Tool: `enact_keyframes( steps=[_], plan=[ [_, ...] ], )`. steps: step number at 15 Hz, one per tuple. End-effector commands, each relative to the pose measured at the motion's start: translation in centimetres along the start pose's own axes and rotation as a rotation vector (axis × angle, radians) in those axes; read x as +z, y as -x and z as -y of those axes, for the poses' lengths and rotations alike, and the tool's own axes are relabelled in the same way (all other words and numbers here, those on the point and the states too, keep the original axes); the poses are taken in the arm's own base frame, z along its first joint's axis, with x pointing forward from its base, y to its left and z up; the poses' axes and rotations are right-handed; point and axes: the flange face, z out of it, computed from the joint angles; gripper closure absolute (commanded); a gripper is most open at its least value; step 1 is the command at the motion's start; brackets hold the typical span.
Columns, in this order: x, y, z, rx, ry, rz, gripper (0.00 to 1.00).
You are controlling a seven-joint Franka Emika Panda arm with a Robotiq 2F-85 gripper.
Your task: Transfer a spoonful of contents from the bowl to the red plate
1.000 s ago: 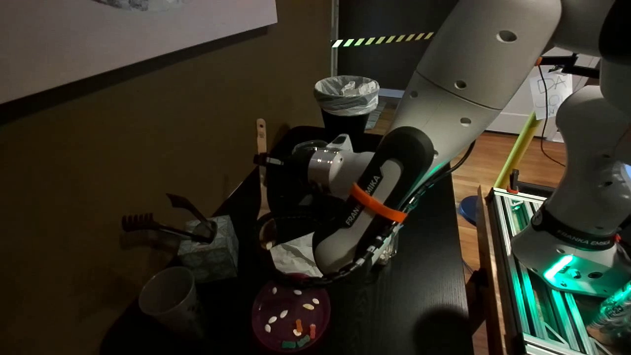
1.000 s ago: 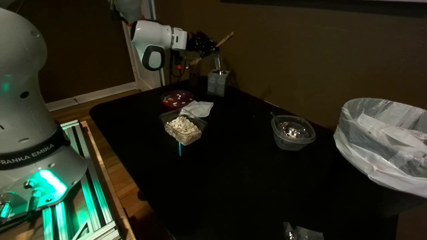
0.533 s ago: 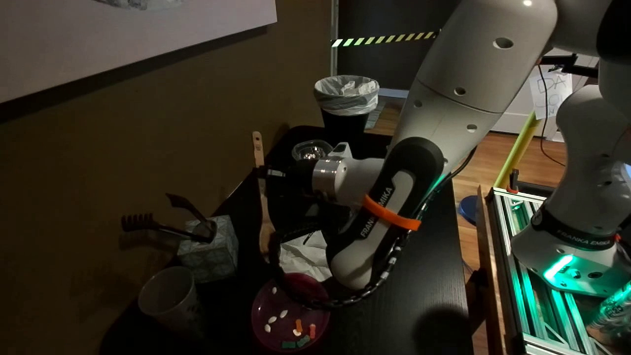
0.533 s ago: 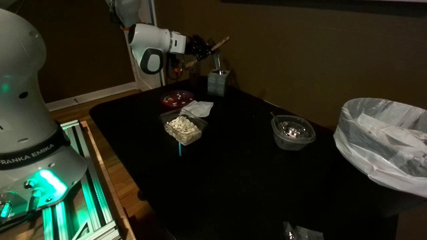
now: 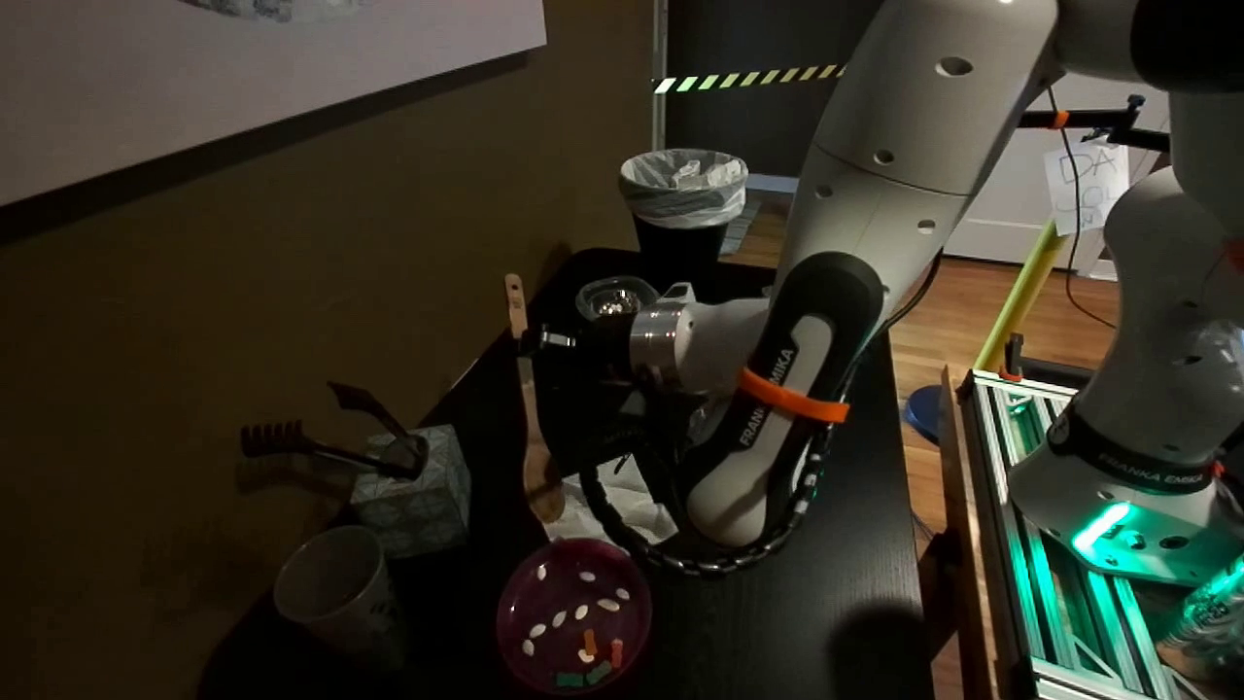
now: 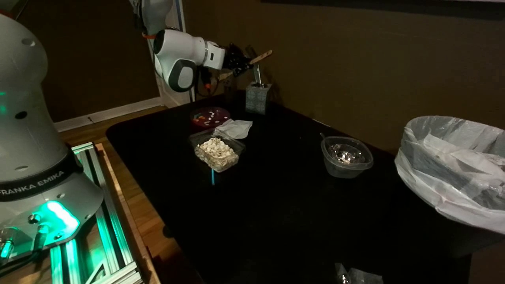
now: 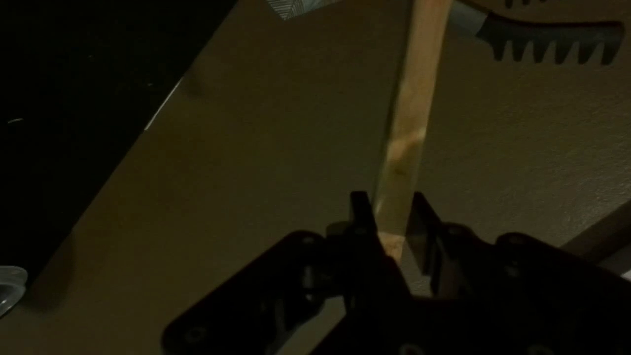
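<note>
An exterior view, taken left to right, begins with the plate (image 6: 215,126), close to the far edge of the counter (image 6: 276,213); white ovals (image 5: 559,618) and coloured shapes (image 5: 589,642) show on its face, loose or printed I cannot tell. Next is the bowl (image 6: 197,139), nearer the robot-side edge than the wall-side one, with the contents (image 6: 216,149) heaped in it. The contents look dry, light and firm; they should slide over one another and tumble off any slope, so they are better lifted from underneath, at the middle of the heap, than pinched. The bowl looks thin-walled and slick, likely to skate if its side is pushed. The napkin (image 6: 236,128) lies just beside it, on its wall side. Up in the air, apart from the counter, comes the spoon (image 7: 411,125), tilted scoop-down; the wrist view shows the claw (image 7: 389,204) pinched tight on its handle, nearer the free end than the scoop. It looks like wood, stiff and light; held so far back it may twist under a load, and a hold nearer mid-handle would probably steady it. Whether it carries anything is too small to tell. Further right, the box (image 6: 257,99) stands by the wall-side edge, then the tub (image 6: 342,169) along the same edge, and last the bin (image 6: 430,185), whose foot is lost in the dark, so I cannot say if it stands on the counter or past its edge.
</note>
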Motion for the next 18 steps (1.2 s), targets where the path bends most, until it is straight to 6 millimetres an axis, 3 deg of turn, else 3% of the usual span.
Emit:
enact_keyframes(
  steps=[1,5,10,18],
  plan=[
    [0.3,-3.6,-3.4,-0.039,0.161,-0.025,0.94],
    [0.8,-7.7,-8.9,-0.154,0.347,-0.009,0.94],
    [0.6,-8.9,-14.1,-0.211,0.527,0.078,0.94],
    [3.6,-8.4,-15.6,0.166,0.681,0.224,0.94]
  ],
)
